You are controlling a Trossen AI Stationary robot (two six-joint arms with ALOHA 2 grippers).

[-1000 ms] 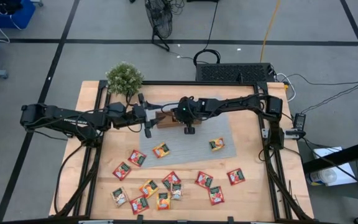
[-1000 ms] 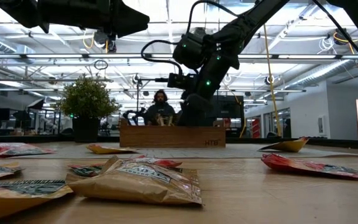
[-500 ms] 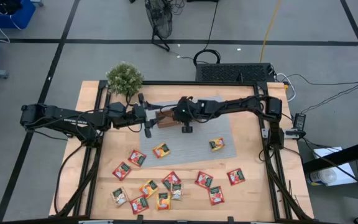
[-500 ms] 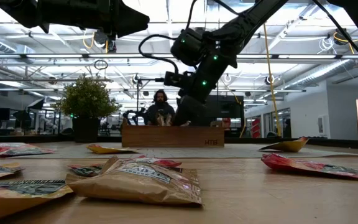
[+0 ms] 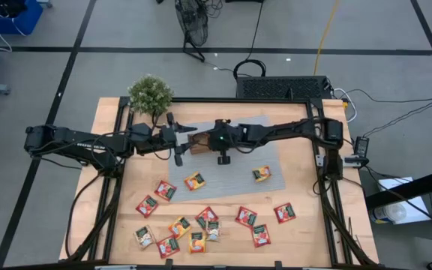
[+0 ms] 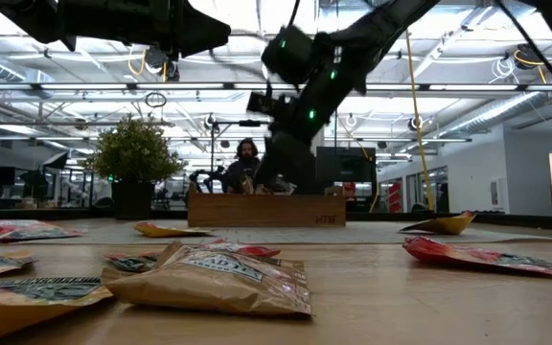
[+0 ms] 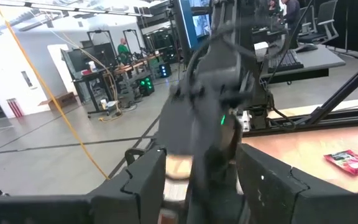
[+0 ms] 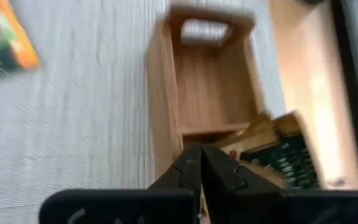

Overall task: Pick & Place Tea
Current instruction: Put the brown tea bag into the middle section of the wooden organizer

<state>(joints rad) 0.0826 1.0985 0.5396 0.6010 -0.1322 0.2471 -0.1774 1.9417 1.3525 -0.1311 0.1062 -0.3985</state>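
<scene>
Wooden tray (image 5: pixel 199 144) mostly hidden under both arms in high view. Packet (image 8: pixel 278 155) in tray compartment blurred, print unreadable. Left wrist view smeared by right arm (image 7: pixel 213 93).

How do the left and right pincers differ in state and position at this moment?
The left pincer stands open beside the wooden tray, at its left end; the right pincer is shut, with nothing visibly clamped. The left pincer sits off the tray, while the right pincer hovers directly over the tray's compartments, one of which holds a tea packet. Both are gathered at the tray, away from the loose packets nearer the table's front.
</scene>
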